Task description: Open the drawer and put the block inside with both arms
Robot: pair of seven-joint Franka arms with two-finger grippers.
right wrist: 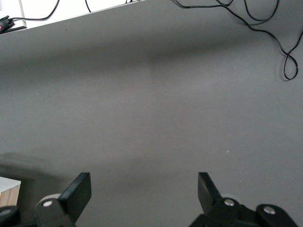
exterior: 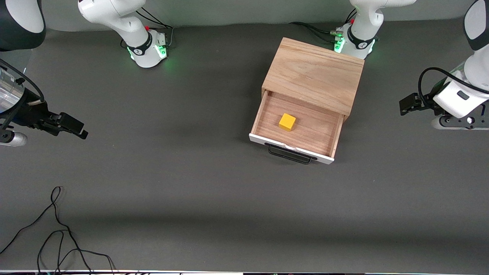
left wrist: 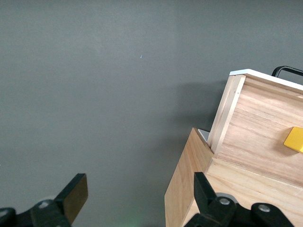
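The drawer (exterior: 305,131) stands pulled out of its light oak cabinet (exterior: 313,74), white front and black wire handle (exterior: 290,156) toward the front camera. The yellow block (exterior: 287,122) lies on the drawer's wooden floor, free of both grippers. My left gripper (exterior: 405,105) hovers open and empty over the table at the left arm's end, beside the cabinet. The left wrist view shows the open left gripper (left wrist: 140,191), the drawer (left wrist: 255,137) and the block (left wrist: 294,140). My right gripper (exterior: 78,130) hangs open and empty over bare mat at the right arm's end; the right wrist view shows the same gripper (right wrist: 142,189) open.
Loose black cables (exterior: 57,229) lie on the grey mat near the front edge at the right arm's end, and the cables (right wrist: 265,23) also show in the right wrist view. Both green-lit arm bases (exterior: 149,49) stand along the back edge.
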